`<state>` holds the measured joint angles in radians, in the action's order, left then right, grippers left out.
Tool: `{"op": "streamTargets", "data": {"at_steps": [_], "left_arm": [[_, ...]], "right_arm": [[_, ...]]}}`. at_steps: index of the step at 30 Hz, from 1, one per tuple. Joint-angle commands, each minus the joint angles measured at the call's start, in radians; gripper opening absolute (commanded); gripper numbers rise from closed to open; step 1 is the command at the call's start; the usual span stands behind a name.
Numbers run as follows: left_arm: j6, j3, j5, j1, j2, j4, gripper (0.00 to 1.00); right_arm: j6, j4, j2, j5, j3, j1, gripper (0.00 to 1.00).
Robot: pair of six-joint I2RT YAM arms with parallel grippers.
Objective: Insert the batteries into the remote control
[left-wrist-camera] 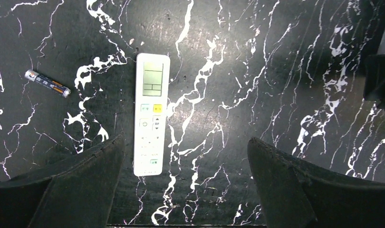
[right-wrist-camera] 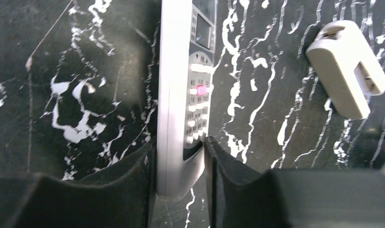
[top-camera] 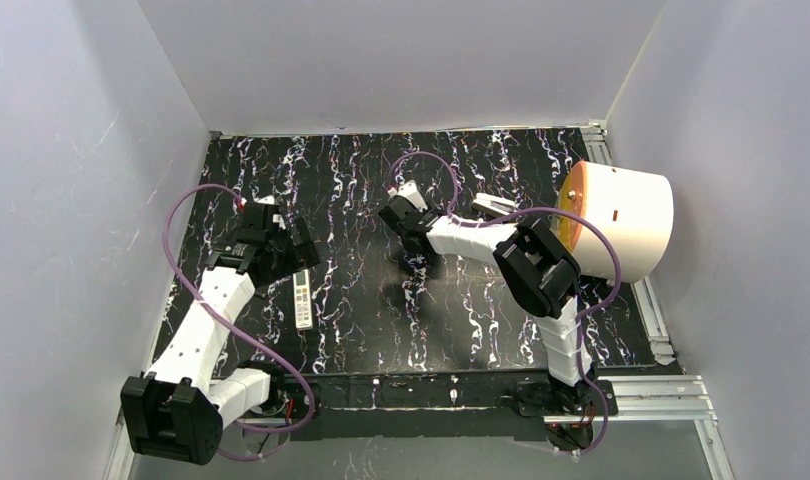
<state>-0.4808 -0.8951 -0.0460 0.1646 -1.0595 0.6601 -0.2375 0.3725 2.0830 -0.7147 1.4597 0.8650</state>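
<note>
While your left jaws hang wide open over the tabletop [left-wrist-camera: 276, 71], one battery [left-wrist-camera: 47, 83] lies ahead, long axis slanted, apart from the white remote [left-wrist-camera: 151, 114]; right jaws apparently clasp a grey remote [right-wrist-camera: 174, 95] edgewise.

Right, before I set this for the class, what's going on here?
The right gripper is clamped on a grey remote turned on its edge. The left gripper hangs open above a white remote lying face up, with one battery beside it on the dark marbled table. A white plastic piece lies near the grey remote. Neither gripper holds a battery.
</note>
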Motion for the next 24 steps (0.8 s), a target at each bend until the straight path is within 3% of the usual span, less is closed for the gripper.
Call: {"op": "streamTargets", "data": {"at_steps": [1,11,18,24], "left_arm": [[-0.016,0.035,-0.029,-0.007,-0.013,0.018,0.98],[-0.023,0.051,-0.069,-0.007,-0.084,0.051,0.98],[-0.077,0.084,-0.047,-0.007,-0.167,0.015,0.88],[-0.131,0.126,-0.078,-0.007,-0.237,-0.009,0.88]], "right_arm": [[-0.021,0.030,-0.001,0.096,0.023,0.010,0.49],[-0.034,-0.018,-0.138,0.237,-0.013,0.010,0.77],[-0.123,-0.090,-0.334,0.322,-0.116,0.009,0.79],[-0.221,-0.153,-0.458,0.454,-0.249,0.007,0.78]]}}
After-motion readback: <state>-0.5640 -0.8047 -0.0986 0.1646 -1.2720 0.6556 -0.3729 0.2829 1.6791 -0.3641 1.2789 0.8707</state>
